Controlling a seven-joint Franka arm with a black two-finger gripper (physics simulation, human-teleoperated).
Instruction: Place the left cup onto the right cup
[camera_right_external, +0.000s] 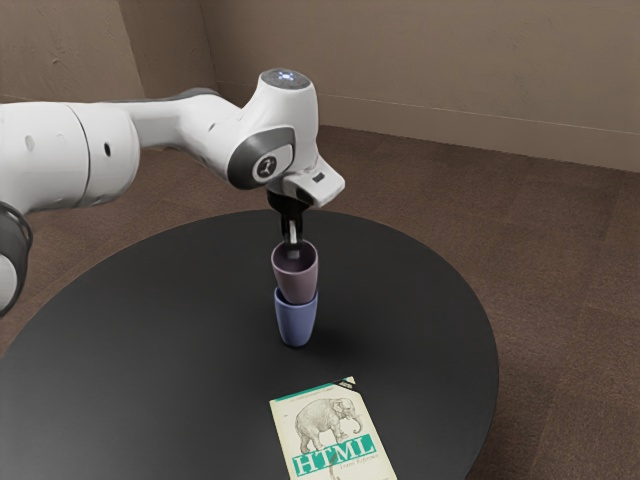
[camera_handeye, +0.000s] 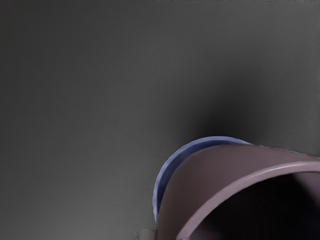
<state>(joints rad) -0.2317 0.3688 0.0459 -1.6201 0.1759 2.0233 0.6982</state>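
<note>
Smooth tapered mauve cup (camera_handeye: 215, 187) nested in rounded blue cup (camera_handeye: 172, 167)

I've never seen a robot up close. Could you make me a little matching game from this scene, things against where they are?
1 purple cup
2 blue cup
3 HTML book
4 end effector

a lying flat near the table edge
b under the other cup
c nested in the other cup
d clamped on a cup's rim from above

Pairs: 1-c, 2-b, 3-a, 4-d
</note>
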